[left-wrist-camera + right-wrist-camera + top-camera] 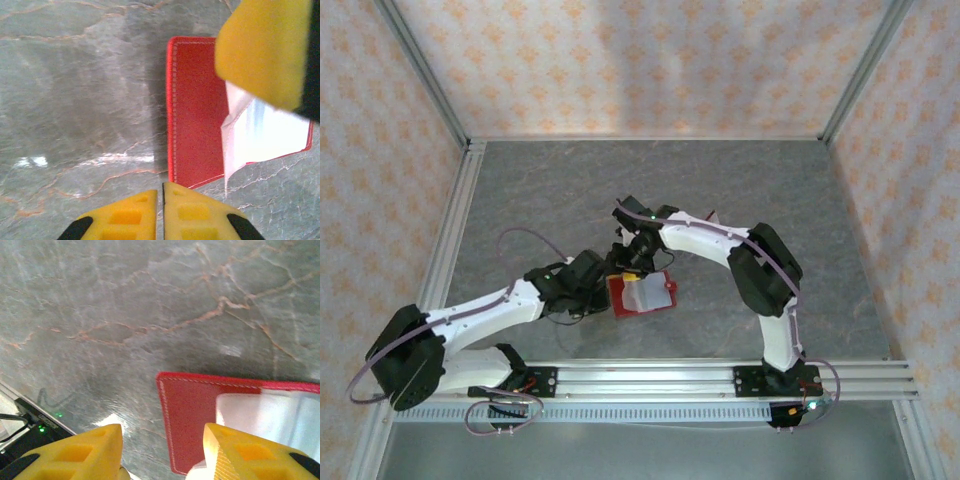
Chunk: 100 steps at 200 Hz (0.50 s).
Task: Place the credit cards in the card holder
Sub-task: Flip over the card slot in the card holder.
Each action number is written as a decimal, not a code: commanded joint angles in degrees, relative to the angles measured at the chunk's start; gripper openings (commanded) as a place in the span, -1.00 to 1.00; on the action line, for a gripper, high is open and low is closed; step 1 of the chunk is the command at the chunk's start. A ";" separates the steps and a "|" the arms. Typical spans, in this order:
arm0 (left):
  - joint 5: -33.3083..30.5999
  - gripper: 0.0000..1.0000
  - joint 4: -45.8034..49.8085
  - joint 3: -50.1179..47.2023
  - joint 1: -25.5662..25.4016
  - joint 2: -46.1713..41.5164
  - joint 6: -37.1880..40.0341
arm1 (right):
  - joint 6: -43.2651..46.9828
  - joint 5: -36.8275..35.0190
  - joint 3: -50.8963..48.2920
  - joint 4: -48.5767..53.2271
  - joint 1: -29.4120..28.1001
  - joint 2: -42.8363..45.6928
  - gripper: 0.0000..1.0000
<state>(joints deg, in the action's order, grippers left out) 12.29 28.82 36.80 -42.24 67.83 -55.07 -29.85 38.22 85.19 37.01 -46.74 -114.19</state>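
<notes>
Left wrist view: red card holder (195, 115) flat on desk (75, 100), likely light and floppy; grip its edge. Left tool (162, 194) closed, right tool (162, 435) open.

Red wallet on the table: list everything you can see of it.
The flat red folding wallet lies open, inside up, on the grey marbled table between the two arms. It looks like grained leather or imitation, with pale stitching along its edge. A pale translucent sleeve covers one half, its free edge slightly lifted. A yellow finger of the right tool sits over that sleeve; whether it touches is unclear. The left tool, jaws nearly together, sits at a corner of the bare half.
</notes>
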 commanded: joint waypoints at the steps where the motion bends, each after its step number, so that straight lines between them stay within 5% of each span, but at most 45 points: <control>1: -2.28 -0.70 4.07 -1.32 1.65 -3.13 0.20 | 0.18 0.90 3.74 0.82 -0.46 -1.18 -0.04; 64: -0.94 -0.24 4.39 -1.41 4.29 -7.63 1.57 | 6.70 -1.59 16.17 11.52 1.72 -2.01 0.04; 100: 0.60 -0.01 2.65 1.69 4.27 -4.90 3.94 | 8.31 -4.76 12.75 13.61 6.57 2.08 -0.23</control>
<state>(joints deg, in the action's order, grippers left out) 12.14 31.53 35.48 -38.24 61.19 -53.49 -23.97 37.34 100.42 45.74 -44.05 -116.20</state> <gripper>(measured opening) 0.484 0.429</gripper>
